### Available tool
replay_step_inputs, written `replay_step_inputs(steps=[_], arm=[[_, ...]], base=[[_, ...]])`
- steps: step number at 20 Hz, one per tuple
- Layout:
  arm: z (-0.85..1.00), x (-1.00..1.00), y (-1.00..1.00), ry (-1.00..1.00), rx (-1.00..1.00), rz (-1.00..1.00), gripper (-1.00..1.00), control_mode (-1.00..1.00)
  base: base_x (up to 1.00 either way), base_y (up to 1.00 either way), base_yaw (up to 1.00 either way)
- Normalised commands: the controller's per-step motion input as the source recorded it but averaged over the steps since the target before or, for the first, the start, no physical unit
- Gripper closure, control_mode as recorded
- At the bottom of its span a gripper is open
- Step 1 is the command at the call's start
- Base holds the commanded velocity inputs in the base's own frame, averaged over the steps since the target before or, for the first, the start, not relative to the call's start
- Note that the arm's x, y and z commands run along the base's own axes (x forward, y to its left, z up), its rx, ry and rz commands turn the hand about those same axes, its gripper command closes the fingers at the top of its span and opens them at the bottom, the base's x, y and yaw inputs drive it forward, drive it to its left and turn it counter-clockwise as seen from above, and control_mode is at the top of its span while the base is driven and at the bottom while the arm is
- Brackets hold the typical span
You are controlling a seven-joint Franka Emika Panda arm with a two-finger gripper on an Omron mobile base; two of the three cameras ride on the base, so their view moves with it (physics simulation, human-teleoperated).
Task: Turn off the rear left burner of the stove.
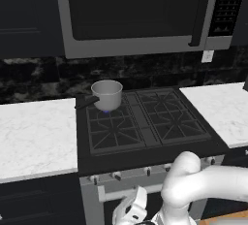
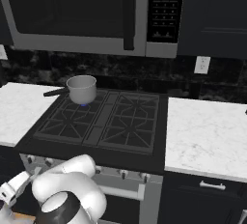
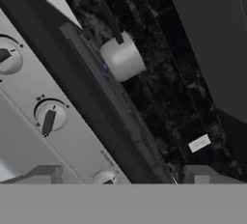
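The stove [image 1: 145, 122] [image 2: 103, 117] is a black four-burner range with a silver front. On its rear left burner [image 1: 104, 112] [image 2: 85, 104] a small blue flame glows under a grey saucepan [image 1: 107, 94] [image 2: 82, 89] [image 3: 123, 59]. My gripper [image 1: 127, 215] [image 2: 13, 185] hangs low in front of the stove's left side, below the row of knobs [image 1: 116, 175] [image 2: 48, 162]. In the hand view its fingertips [image 3: 44, 172] stand wide apart, open with nothing between them, and three knobs [image 3: 49, 117] on the silver panel lie just ahead.
A large microwave [image 1: 135, 15] [image 2: 72, 10] hangs above the stove. White marble counters [image 1: 34, 132] [image 2: 202, 131] flank it on both sides. The oven's bar handle [image 1: 109, 193] runs below the knobs, close to my hand. A wall outlet [image 1: 207, 56] sits at the back right.
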Motion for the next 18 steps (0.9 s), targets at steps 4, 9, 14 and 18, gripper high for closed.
replay_step_inputs(steps=[4, 9, 14, 18], arm=[[0.25, 0.21, -0.01, -0.08, 0.01, 0.0, -1.0, -1.0], [0.03, 0.06, -0.11, 0.0, 0.11, 0.05, -1.0, -1.0], [0.0, 0.05, -0.23, 0.0, 0.22, 0.12, -1.0, -1.0], [0.0, 0.03, -0.06, 0.0, 0.08, 0.07, -1.0, -1.0]], base=[[0.0, 0.0, 0.0], [0.0, 0.0, 0.0], [0.0, 0.0, 0.0], [0.0, 0.0, 0.0]])
